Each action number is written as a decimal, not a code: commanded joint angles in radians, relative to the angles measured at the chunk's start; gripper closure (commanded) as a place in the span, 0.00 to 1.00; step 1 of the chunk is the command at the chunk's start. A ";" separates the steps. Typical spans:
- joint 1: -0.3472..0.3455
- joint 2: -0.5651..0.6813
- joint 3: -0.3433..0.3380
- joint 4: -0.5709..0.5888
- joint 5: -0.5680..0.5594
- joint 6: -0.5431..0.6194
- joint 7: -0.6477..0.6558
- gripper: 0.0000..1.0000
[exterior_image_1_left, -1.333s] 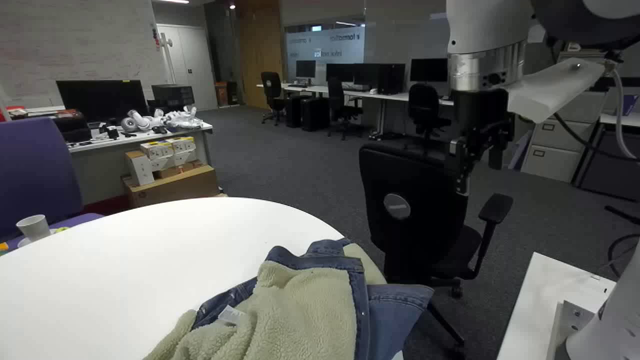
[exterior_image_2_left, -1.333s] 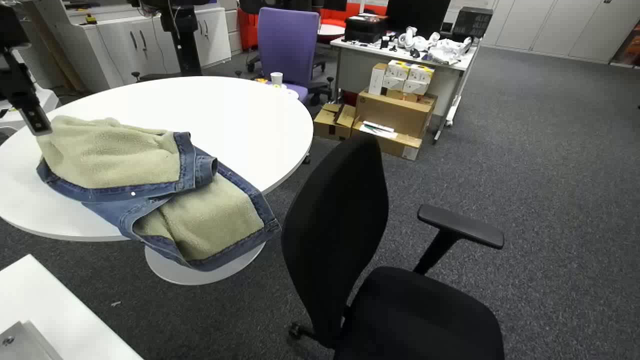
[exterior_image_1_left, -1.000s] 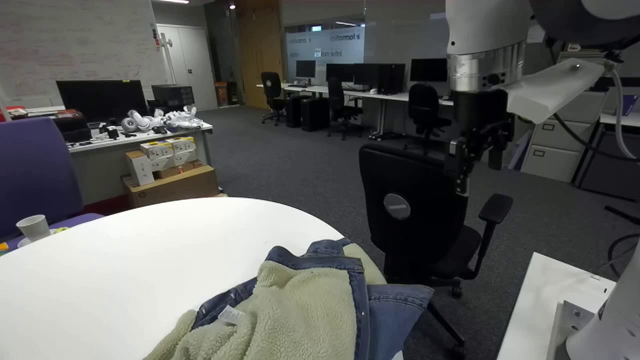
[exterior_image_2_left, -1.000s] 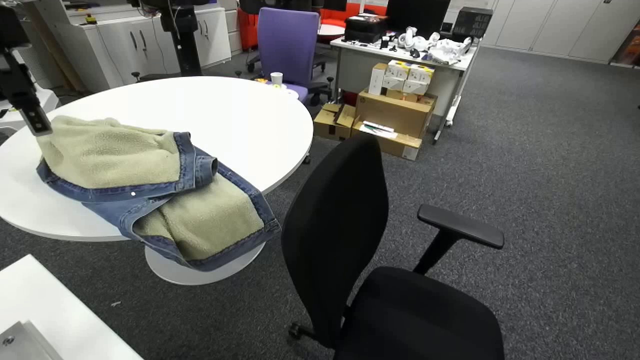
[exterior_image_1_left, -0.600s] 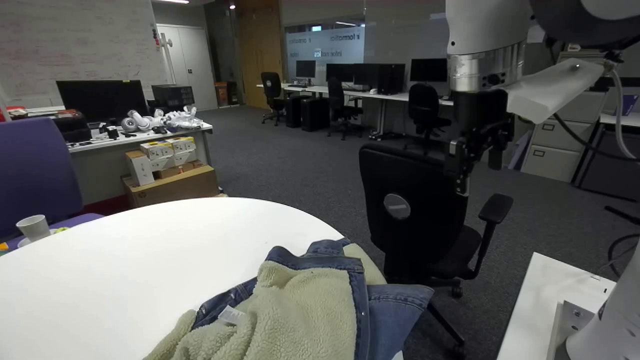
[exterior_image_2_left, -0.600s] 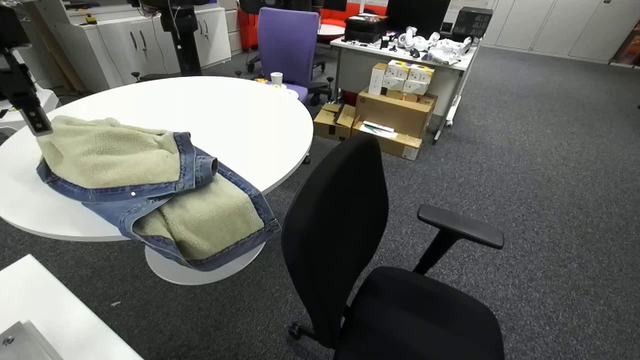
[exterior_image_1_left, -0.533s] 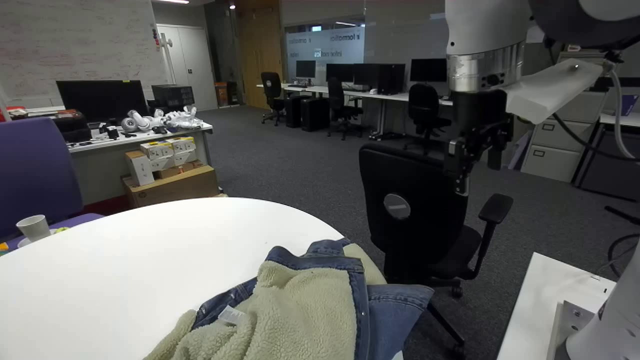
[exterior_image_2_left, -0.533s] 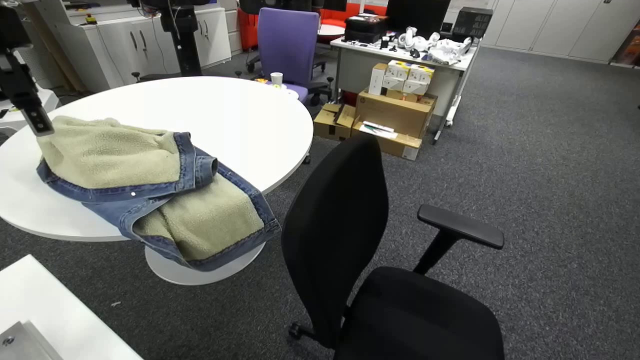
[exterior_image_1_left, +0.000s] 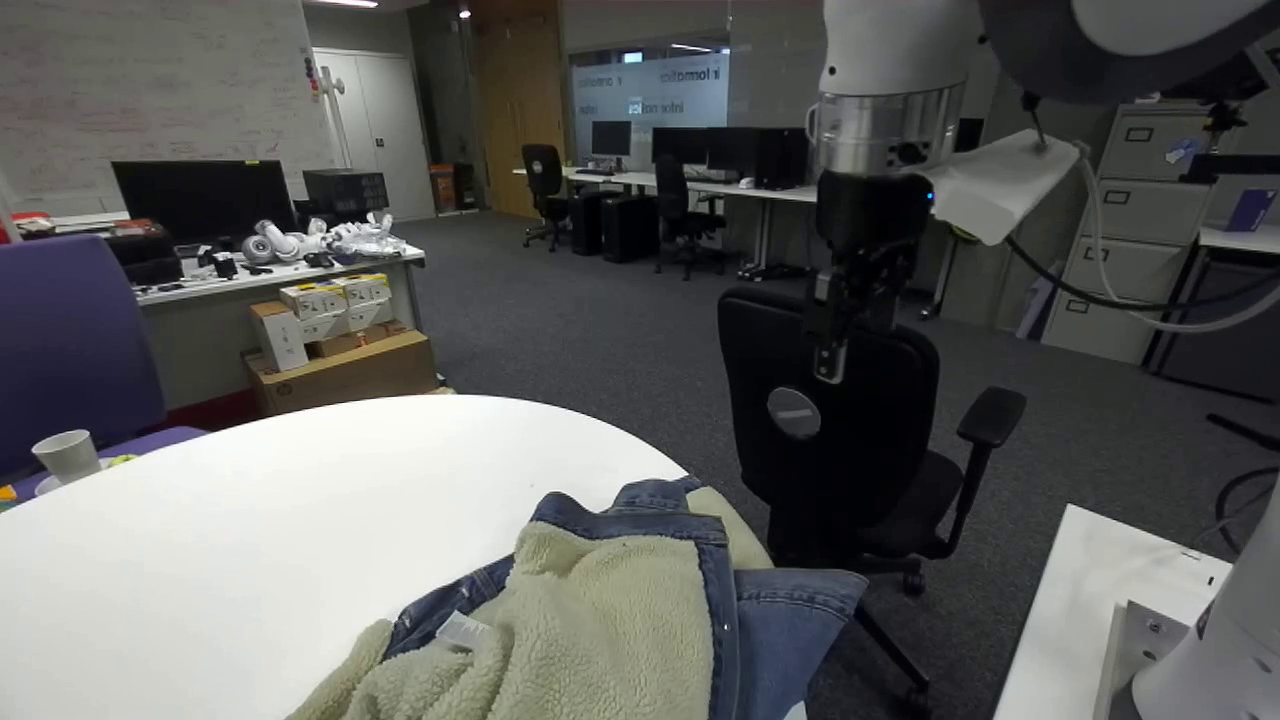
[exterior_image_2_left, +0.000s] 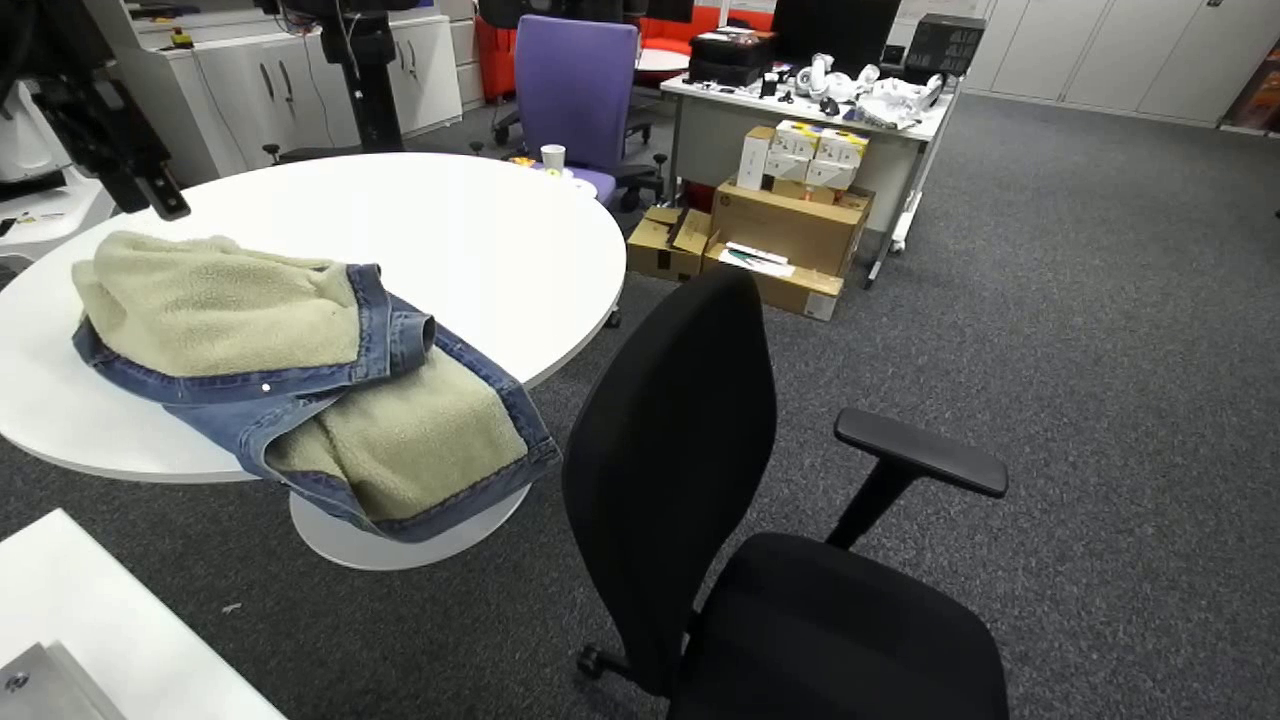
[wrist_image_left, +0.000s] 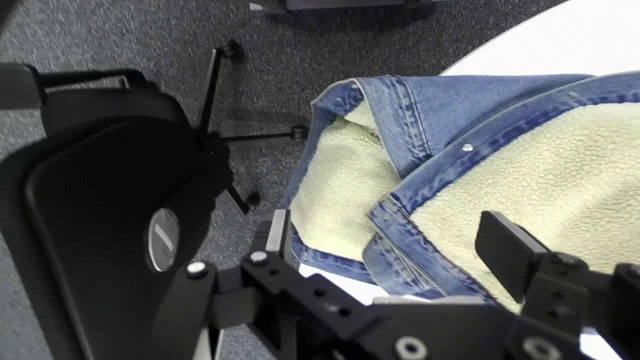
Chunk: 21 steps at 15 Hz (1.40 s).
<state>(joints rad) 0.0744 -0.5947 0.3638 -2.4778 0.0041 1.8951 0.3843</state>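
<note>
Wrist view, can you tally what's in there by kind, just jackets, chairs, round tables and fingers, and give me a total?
Jacket: 1
Chair: 1
Round table: 1
Fingers: 2
Total: 5

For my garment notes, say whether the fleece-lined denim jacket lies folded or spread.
Folded loosely: in the wrist view, one layer of the fleece-lined denim jacket overlaps another, and part overhangs the round white table.
</note>
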 joint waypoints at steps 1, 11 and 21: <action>0.082 0.173 0.030 0.122 -0.013 0.054 -0.054 0.00; 0.267 0.324 0.020 0.160 0.003 0.119 -0.408 0.00; 0.287 0.309 0.016 0.144 -0.009 0.205 -0.489 0.00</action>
<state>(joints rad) 0.3282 -0.2684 0.4014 -2.3231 0.0046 2.0208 -0.0023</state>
